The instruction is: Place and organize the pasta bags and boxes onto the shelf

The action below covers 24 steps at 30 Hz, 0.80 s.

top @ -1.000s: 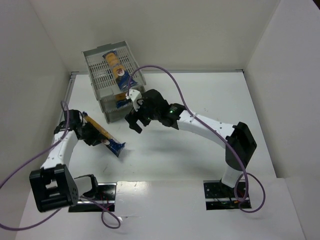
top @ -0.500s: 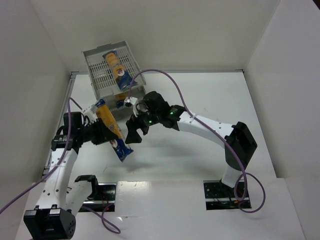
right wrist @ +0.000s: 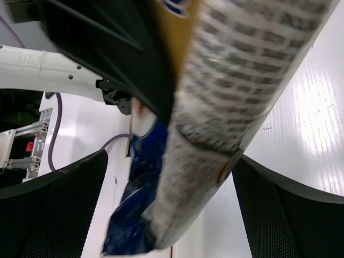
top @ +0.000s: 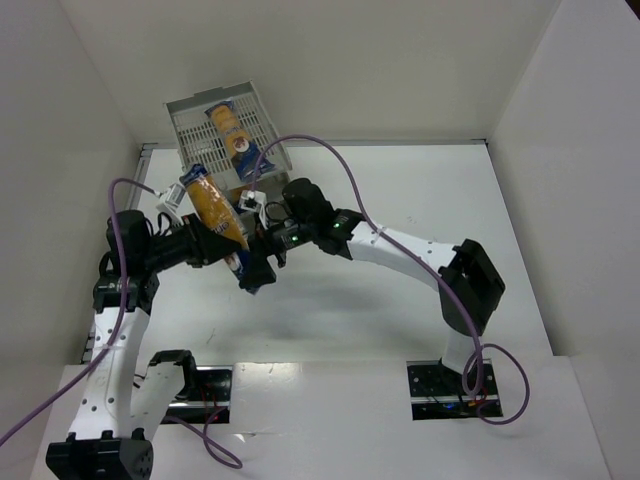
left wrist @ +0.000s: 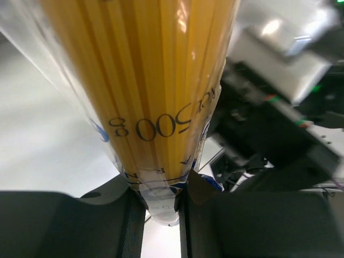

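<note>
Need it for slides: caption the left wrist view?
Left gripper shut on a spaghetti packet, right arm close beside it.

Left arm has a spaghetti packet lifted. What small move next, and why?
Probably close the right gripper on the lower end of the packet: its jaws stand open on either side of it, while the left gripper alone clamps it, short of the shelf.
</note>
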Available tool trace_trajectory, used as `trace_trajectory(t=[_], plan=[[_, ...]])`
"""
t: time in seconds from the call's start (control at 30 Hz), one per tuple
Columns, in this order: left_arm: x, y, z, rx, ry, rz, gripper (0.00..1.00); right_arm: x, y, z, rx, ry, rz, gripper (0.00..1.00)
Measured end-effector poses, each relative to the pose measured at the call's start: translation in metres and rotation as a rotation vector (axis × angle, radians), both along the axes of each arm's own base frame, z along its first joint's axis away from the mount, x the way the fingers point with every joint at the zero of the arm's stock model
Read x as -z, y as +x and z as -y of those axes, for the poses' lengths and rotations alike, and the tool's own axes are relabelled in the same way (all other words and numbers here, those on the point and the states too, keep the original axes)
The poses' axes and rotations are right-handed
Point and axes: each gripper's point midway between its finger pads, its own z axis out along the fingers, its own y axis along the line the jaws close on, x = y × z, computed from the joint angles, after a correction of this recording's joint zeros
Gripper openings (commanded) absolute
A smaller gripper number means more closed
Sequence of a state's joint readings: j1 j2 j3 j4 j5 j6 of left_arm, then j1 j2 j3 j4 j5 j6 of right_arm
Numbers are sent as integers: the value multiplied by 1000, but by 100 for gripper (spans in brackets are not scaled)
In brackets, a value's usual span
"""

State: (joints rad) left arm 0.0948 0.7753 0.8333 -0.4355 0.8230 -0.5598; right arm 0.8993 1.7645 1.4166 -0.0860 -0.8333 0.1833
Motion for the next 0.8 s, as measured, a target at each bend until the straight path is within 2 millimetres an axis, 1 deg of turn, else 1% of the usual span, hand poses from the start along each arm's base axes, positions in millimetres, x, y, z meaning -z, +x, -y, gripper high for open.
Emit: trace_trajectory(t=[0.13,0.2,0.23,0.3,0.33,0.37,0.4,0.5,0.53,0.57,0.6,0.67,0.7,0.73,0.77,0.8], plan=[[-16,3,4,21,-37,53,0,4,2,-7,-10,7,-25,100],[-23,5,6,30,-46,85,0,4,4,-10,-10,10,-33,96],[-26,6,6,32,-53,96,0,3,4,-12,-7,12,-40,89],[-31,7,7,37,-57,121,0,-1,6,-14,-7,20,-46,82],[-33,8,7,37,-59,129,0,-5,6,-16,-6,27,-46,68],[-34,8,7,39,-62,133,0,-7,7,-17,-6,36,-41,58],[-36,8,7,41,-66,137,0,-9,7,-18,-10,40,-42,53],[-37,9,7,38,-63,149,0,-12,5,-18,-13,44,-55,56],[-37,9,7,36,-63,151,0,-12,5,-18,-13,44,-57,53],[-36,9,7,36,-63,150,0,-12,5,-18,-12,43,-59,42],[-36,9,7,36,-62,153,0,-12,5,-18,-11,41,-63,35],[-36,8,7,45,-55,167,0,-11,4,-17,-11,35,-79,16],[-36,8,7,49,-52,172,1,-12,2,-17,-16,35,-84,0],[-36,9,7,49,-51,173,4,-12,3,-17,-13,36,-79,0],[-35,9,7,48,-50,172,10,-11,4,-17,-9,34,-79,0],[-34,9,6,45,-49,170,30,-11,5,-18,-4,32,-77,0]])
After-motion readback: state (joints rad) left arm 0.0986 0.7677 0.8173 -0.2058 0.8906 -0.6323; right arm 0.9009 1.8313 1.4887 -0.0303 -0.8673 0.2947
